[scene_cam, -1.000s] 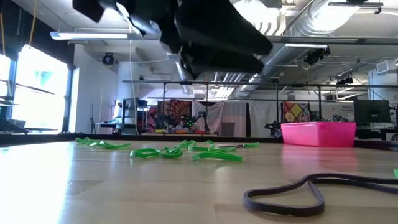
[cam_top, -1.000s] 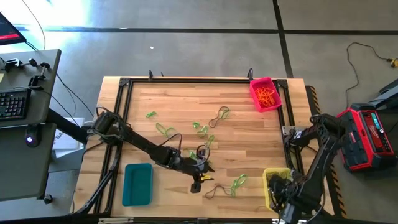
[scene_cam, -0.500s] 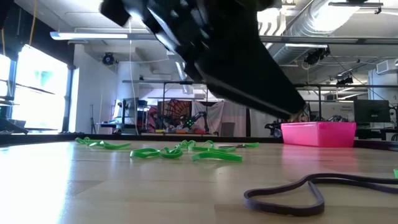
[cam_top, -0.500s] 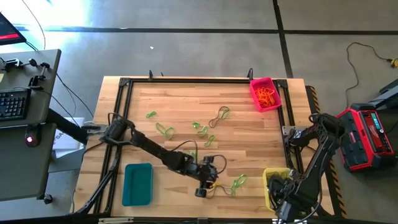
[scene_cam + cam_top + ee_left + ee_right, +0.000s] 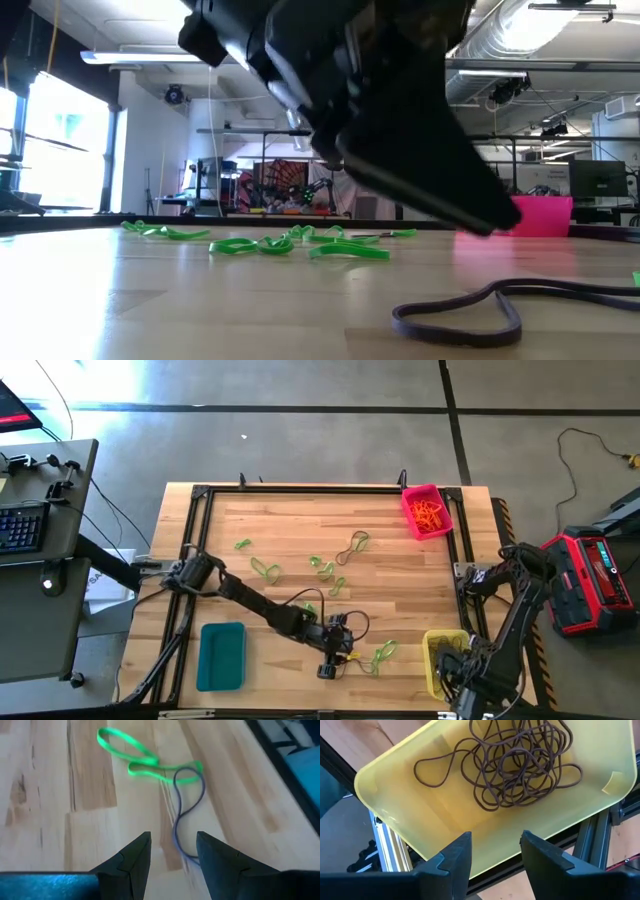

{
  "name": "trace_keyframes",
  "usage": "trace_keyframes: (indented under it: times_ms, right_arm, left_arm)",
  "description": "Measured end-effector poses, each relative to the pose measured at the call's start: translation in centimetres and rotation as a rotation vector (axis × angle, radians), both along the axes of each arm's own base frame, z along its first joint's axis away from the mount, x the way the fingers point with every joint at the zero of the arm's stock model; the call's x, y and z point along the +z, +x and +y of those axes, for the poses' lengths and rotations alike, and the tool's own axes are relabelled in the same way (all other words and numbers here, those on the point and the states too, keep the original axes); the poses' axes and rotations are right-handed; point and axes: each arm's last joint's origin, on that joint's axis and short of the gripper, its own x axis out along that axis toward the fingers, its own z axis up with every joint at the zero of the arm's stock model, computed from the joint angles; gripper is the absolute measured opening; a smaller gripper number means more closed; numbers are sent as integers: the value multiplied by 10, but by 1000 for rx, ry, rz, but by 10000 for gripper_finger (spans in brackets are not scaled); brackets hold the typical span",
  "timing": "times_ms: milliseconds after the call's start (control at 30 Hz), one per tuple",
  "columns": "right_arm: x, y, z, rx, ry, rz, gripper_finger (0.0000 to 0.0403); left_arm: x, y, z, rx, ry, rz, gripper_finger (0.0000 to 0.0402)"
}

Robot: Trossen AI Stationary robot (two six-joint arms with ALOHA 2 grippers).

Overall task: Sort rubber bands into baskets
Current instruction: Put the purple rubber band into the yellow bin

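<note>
Left gripper [image 5: 170, 851] hangs low over the near-middle of the surface [image 5: 390, 575] with its fingers parted and empty, lined up on a dark band [image 5: 186, 815] that lies flat just ahead of the tips and overlaps one end of a green band [image 5: 145, 760]. That overlap matters: a pinch placed on the near loop of the dark band, away from the green one, looks the safest way to lift one colour alone.

Right gripper [image 5: 492, 851] hovers above the yellow basket [image 5: 400, 795] at the near right corner, fingers apart and holding nothing, with a tangle of dark bands [image 5: 520, 760] lying inside. Its place above the basket fits a drop-off point for the dark colour.

Orange bands [image 5: 429, 513] fill the pink basket [image 5: 413, 523] at the far right corner, while the teal basket [image 5: 221, 655] at the near left appears empty, probably meant for the green ones. More green bands [image 5: 262, 568] and another dark band [image 5: 355, 543] are scattered across the middle of the surface.

Open wood surrounds the left gripper on most sides. The yellow basket sits tight against the surface's black frame rail [image 5: 390, 851], leaving little room there for the right arm.
</note>
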Motion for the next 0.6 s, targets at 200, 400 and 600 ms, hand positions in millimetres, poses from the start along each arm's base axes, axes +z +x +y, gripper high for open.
trace_keyframes:
  times_ms: [200,400,600]
  right_arm:
    - [0,0,0,15,-1,-6,158]
    - [0,0,0,42,0,-11,158]
    - [0,0,-1,58,1,-11,158]
  left_arm:
    - [-12,0,-1,20,-13,27,152]
    - [-16,-2,-8,32,-29,32,152]
    - [-16,-2,-14,36,-43,14,152]
